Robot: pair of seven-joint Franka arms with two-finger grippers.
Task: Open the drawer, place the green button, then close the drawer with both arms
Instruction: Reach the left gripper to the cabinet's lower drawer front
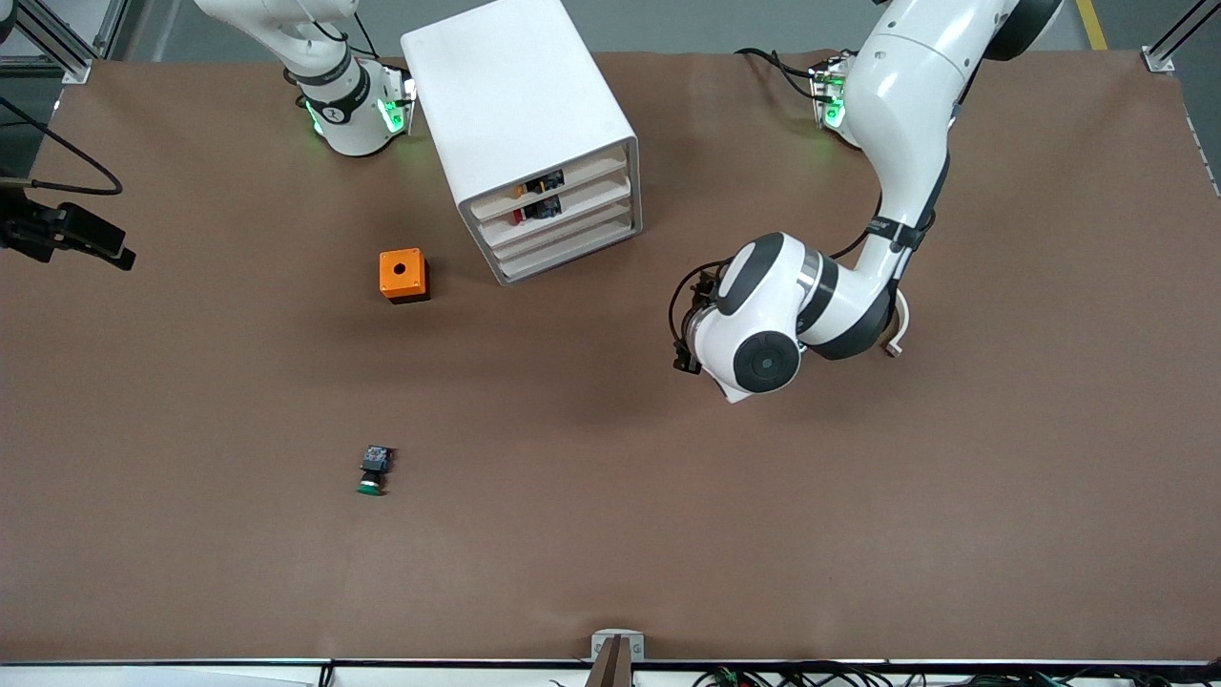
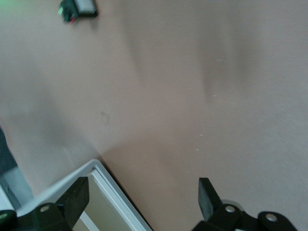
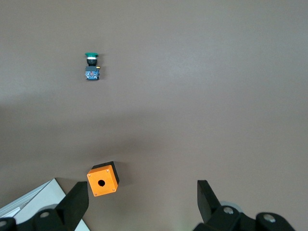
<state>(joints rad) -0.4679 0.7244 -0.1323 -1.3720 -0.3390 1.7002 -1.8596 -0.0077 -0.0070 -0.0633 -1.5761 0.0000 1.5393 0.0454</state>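
The white cabinet (image 1: 520, 114) stands between the two arm bases, and all its drawers are shut. The drawer (image 1: 570, 234) is third from the top. The button (image 1: 374, 470) lies on its side on the brown table, nearer the camera than the cabinet; it also shows in the right wrist view (image 3: 91, 66). My left gripper (image 2: 142, 197) is open and empty, over the table beside a cabinet corner (image 2: 108, 185). In the front view the left arm's wrist (image 1: 763, 329) hides it. My right gripper (image 3: 142, 202) is open and empty, high over the table near the orange cube.
An orange cube (image 1: 403, 275) with a round hole sits beside the cabinet, toward the right arm's end. The two upper drawers (image 1: 539, 196) show red and blue parts. My black gripper (image 1: 67, 237) juts in at the right arm's end. A small bracket (image 1: 617, 647) sits at the near edge.
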